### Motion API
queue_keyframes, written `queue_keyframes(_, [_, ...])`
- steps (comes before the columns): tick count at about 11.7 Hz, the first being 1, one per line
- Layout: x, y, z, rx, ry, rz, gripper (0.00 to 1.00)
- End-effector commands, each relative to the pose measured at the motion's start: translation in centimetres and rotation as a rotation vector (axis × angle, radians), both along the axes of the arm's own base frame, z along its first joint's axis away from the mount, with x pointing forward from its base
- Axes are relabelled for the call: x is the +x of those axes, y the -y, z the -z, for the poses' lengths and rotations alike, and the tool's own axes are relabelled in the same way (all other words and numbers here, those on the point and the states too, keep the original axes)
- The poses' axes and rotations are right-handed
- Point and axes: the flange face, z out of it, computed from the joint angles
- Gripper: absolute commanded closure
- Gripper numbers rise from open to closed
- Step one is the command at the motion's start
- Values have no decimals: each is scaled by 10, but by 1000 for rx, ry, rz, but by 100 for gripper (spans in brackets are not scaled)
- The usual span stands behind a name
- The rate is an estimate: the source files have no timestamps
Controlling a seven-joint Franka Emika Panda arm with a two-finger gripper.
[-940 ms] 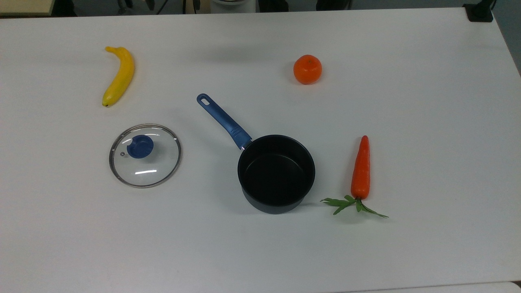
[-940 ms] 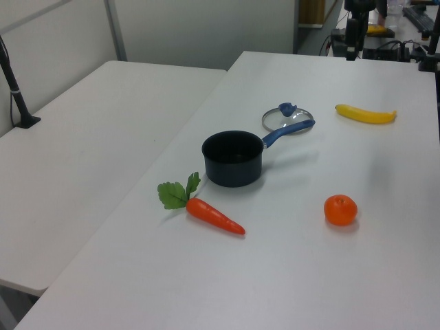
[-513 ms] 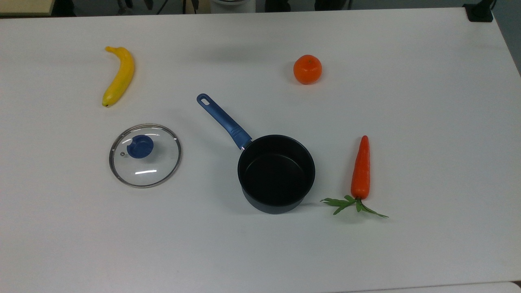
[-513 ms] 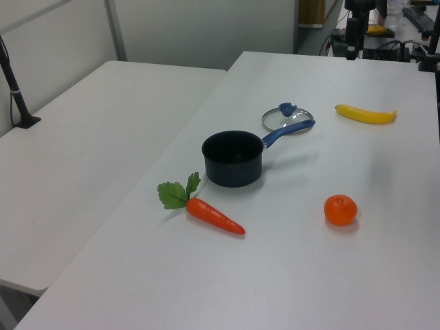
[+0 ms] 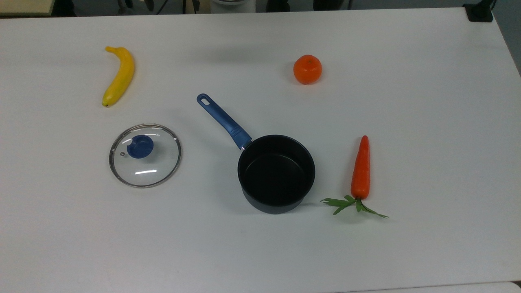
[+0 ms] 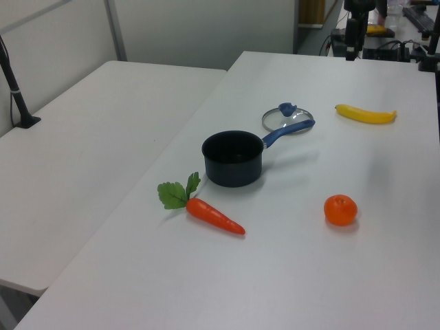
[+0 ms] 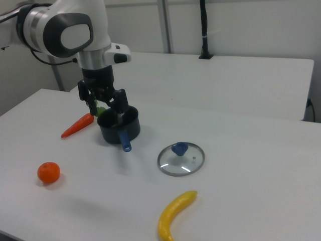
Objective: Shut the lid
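Lid [image 5: 145, 156] first: the clear glass disc with its metal rim and blue knob [image 5: 140, 146] lies flat, knob up, on the white counter [image 5: 260, 252], at about 9 o'clock from the black saucepan [image 5: 276, 173] in the top view and well apart from it. The pan stands upright and empty, its blue handle [image 5: 223, 121] reaching toward 10 o'clock. A carrot [image 5: 360, 169] lies near the pan at 3 o'clock.

Farther back in the top view, a banana [image 5: 118, 75] rests at 12 o'clock from the lid and an orange [image 5: 307, 69] at about 1 o'clock from the pan; both look well clear of any straight path from lid to pan.

In the right view the claw [image 7: 106, 103] hangs in the air with its fingers spread apart and nothing between them, in line with the pan and carrot.

The step in hand is probably the reach to the lid. A sound approach would be to come straight down over the knob, pinch it squarely across its narrow sides, and lift high enough that the metal rim clears the pan wall. Glass will likely be slippery and heavy for its size, so a centred grip should keep it level. Lower it concentric with the pan rim, watching the handle root.
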Motion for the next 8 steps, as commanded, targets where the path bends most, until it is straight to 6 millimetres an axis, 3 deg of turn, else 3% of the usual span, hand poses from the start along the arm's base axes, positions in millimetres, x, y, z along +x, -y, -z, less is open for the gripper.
queue_keyframes(1, [39,-11,8,30,69,6,0])
queue_keyframes(3, [72,-32,13,101,157,14,0])
queue_keyframes(5, [91,-48,-1,155,310,84,0])
queue_keyframes(8, [129,-88,25,145,385,103,0])
